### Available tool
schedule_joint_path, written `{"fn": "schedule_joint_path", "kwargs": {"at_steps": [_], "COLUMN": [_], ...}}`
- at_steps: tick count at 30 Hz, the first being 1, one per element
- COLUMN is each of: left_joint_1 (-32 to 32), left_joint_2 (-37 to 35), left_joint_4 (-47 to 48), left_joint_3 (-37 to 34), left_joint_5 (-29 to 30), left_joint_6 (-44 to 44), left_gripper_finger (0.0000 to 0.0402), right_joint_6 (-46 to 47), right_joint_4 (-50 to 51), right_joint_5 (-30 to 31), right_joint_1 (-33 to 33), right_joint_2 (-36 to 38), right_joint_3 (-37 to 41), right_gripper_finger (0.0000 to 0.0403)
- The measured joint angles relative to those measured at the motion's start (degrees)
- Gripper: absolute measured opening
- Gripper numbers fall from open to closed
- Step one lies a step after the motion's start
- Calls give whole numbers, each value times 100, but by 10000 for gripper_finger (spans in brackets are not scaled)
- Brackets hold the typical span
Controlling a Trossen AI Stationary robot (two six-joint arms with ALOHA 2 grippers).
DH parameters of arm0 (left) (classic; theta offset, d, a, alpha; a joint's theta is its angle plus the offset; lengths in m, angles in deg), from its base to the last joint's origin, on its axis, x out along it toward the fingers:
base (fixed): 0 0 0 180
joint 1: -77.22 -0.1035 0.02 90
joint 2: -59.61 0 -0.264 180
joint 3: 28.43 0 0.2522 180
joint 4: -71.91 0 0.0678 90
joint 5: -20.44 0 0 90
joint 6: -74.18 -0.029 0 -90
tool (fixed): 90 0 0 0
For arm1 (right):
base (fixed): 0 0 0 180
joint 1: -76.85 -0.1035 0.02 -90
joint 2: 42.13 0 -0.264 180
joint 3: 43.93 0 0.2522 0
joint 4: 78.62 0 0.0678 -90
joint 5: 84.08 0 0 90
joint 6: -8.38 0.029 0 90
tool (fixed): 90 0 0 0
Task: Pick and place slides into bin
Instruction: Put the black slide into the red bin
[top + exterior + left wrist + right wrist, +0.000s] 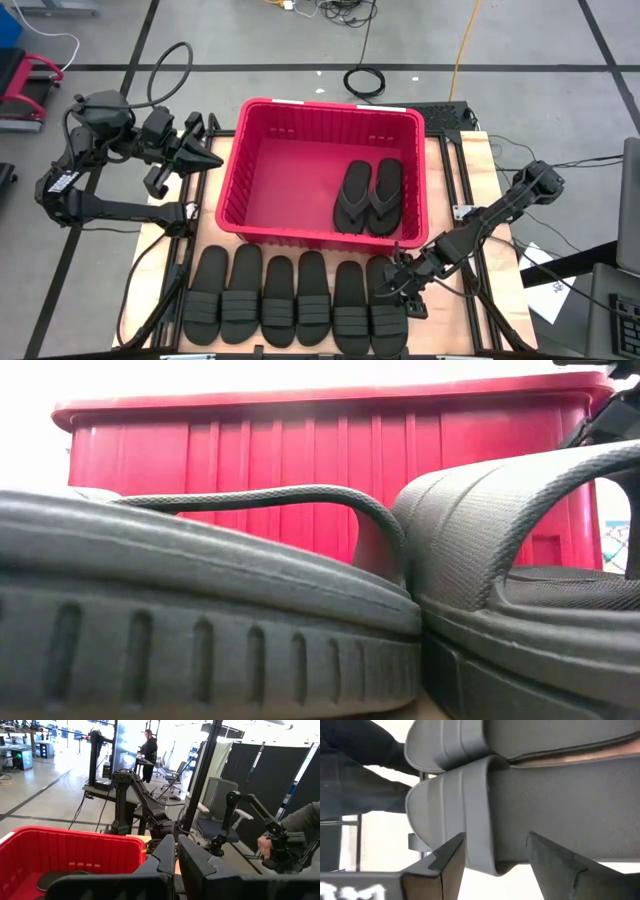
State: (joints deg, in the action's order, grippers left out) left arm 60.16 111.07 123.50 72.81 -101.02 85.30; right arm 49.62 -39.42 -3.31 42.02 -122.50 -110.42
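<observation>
Six black wide-strap slides lie in a row on their soles along the table's near edge; two fill the low view. Two black flip-flops lie on the floor of the red bin, at its right side. My right gripper is open, low over the middle of the rightmost slide. In the right wrist view its fingers stand on either side of that slide's strap edge. My left gripper is shut and empty, left of the bin and above its rim. My right gripper's fingers stand astride the rightmost slide's strap edge. They come steeply down from the table's right and far side. I cannot tell whether they touch it. The slide lies flat on the table.
The bin stands just behind the row of slides, its left half bare. The table's metal frame rails run along both sides. A person stands far off, and a person's hand shows beyond the table.
</observation>
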Motion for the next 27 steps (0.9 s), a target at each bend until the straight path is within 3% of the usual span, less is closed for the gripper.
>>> {"fn": "schedule_joint_path", "kwargs": {"at_steps": [27], "left_joint_1": [2], "left_joint_2": [0], "left_joint_4": [3], "left_joint_3": [0], "left_joint_5": [4], "left_joint_6": [9], "left_gripper_finger": [19], "right_joint_6": [-94], "right_joint_4": [-443], "right_joint_5": [3], "right_joint_1": [30], "right_joint_2": [-423], "right_joint_3": [7], "right_gripper_finger": [208]}}
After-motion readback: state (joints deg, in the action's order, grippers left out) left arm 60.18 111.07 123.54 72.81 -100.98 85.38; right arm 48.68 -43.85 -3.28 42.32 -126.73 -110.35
